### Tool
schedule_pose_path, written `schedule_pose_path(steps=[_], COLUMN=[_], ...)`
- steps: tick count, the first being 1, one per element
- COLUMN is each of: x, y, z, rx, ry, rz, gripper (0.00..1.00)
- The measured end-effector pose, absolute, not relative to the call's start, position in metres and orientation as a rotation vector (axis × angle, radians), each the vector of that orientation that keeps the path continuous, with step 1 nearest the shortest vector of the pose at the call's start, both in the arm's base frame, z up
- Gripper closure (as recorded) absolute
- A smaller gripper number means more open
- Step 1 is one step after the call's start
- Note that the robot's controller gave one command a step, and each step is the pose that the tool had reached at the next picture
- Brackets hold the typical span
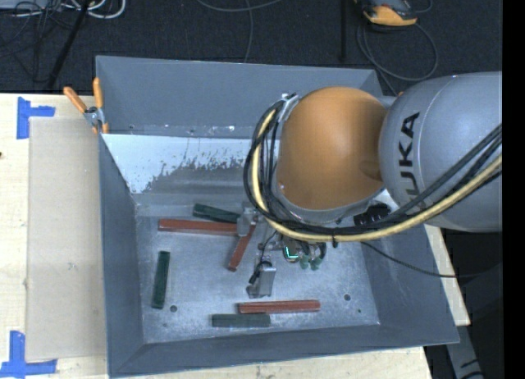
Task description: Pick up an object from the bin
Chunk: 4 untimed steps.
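My gripper (253, 252) hangs below the arm's orange cover, low over the middle of the bin floor. Its two grey fingers stand apart, one fingertip (245, 221) further back and the other nearer the front. A short reddish-brown stick (239, 254) lies tilted just left of the gap between them. I cannot tell whether it touches either finger. A longer reddish-brown bar (195, 226) runs leftwards from the rear finger. Just behind that bar lies a dark green stick (214, 213).
Near the front wall lie a reddish-brown bar (280, 307) and a dark green bar (240, 319). Another dark green stick (160, 279) lies lengthwise at the left of the floor. The arm and its cables hide the bin's right side.
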<state>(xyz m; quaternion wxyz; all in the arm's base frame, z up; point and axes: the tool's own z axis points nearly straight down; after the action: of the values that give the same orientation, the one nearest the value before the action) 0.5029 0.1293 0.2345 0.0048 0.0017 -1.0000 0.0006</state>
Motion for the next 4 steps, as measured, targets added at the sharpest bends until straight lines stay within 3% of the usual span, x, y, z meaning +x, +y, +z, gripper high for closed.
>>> schedule_pose_path(steps=[1, 2, 3, 4], x=[0.505, 0.495, 0.491, 0.475], y=[0.128, 0.102, 0.054, 0.060], z=[0.239, 0.169, 0.160, 0.150], rx=[-0.002, 0.061, 0.081, 0.132], ry=[-3.140, -3.144, -3.140, -3.137], rz=[0.000, -0.001, 0.004, 0.000], gripper=[0.00, 0.00, 0.00, 0.00])
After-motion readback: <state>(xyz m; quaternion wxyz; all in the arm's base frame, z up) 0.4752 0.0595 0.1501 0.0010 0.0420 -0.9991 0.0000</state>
